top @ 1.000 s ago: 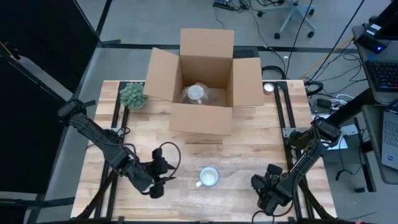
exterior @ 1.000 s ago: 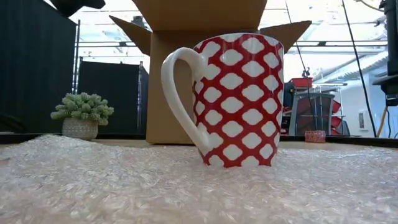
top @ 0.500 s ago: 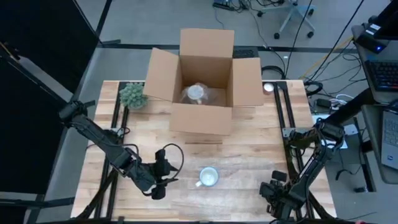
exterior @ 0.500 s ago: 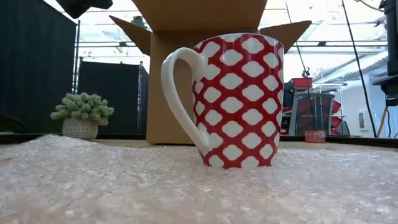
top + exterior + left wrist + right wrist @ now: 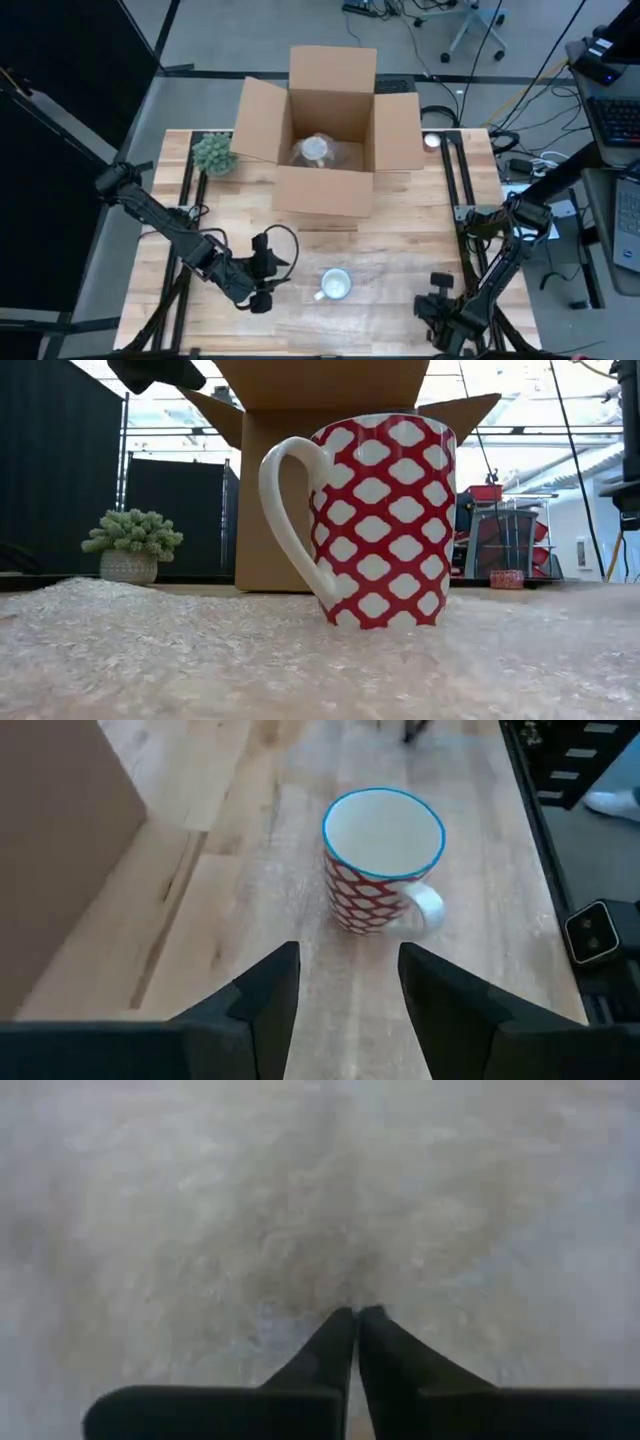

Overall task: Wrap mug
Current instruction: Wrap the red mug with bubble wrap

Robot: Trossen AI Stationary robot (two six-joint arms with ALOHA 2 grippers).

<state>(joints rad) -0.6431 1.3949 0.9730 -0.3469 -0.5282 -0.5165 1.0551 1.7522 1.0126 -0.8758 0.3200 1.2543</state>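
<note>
Left gripper [image 5: 345,982] fingers parted, right gripper [image 5: 357,1320] fingers closed, both arms low.

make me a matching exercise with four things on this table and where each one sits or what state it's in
Things:
1. mug
2. cardboard box
3. potted plant
4. right gripper

Places or states:
A. far left corner of the table
B. fingers shut, over the bubble wrap
C. flaps open, at the far middle of the table
D. upright on the bubble wrap, near the front edge

Pairs: 1-D, 2-C, 3-A, 4-B
</note>
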